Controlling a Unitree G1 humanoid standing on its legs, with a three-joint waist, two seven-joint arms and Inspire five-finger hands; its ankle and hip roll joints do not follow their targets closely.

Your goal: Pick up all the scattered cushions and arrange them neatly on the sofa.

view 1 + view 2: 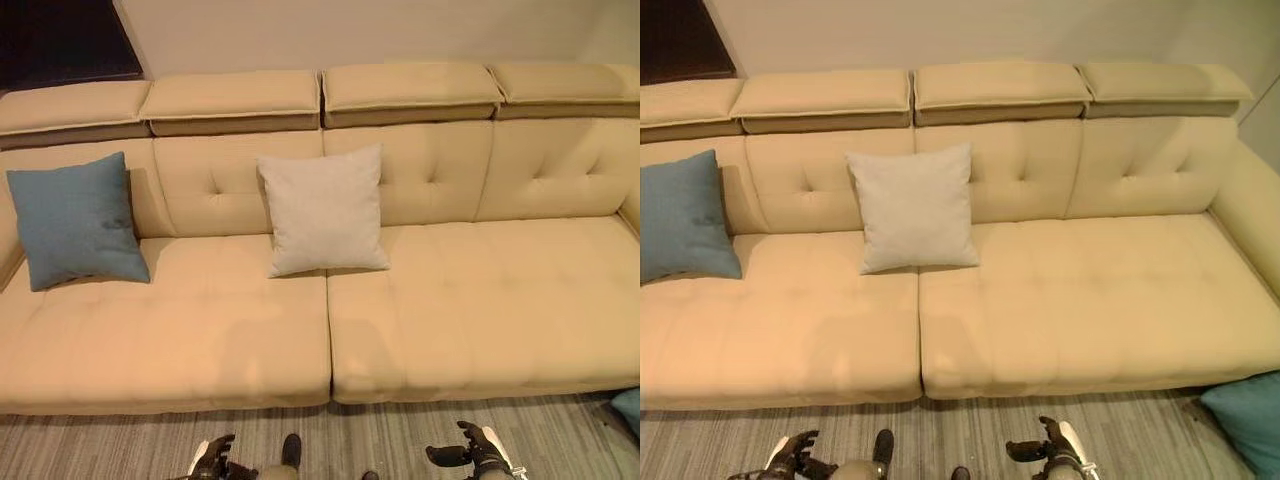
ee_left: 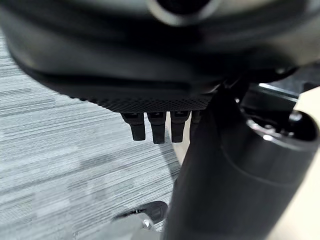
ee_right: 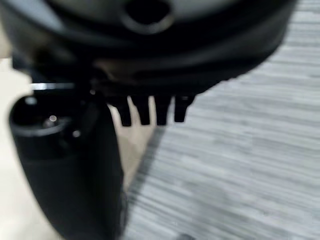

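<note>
A long beige sofa (image 1: 480,310) spans the view. A blue cushion (image 1: 75,220) leans upright against the backrest at its left end. A light grey cushion (image 1: 322,210) leans against the backrest near the middle. A teal cushion (image 1: 1250,420) lies on the floor by the sofa's right end, partly cut off by the edge. My left hand (image 1: 212,458) and right hand (image 1: 470,450) hang low over the carpet in front of the sofa. Both are open and empty, with fingers (image 2: 157,127) straight over the carpet, as are the right hand's fingers (image 3: 150,110).
Grey striped carpet (image 1: 380,430) runs along the sofa's front edge. The sofa's right half has bare seat room. A pale wall (image 1: 350,30) stands behind the sofa, with a dark opening (image 1: 60,40) at the far left.
</note>
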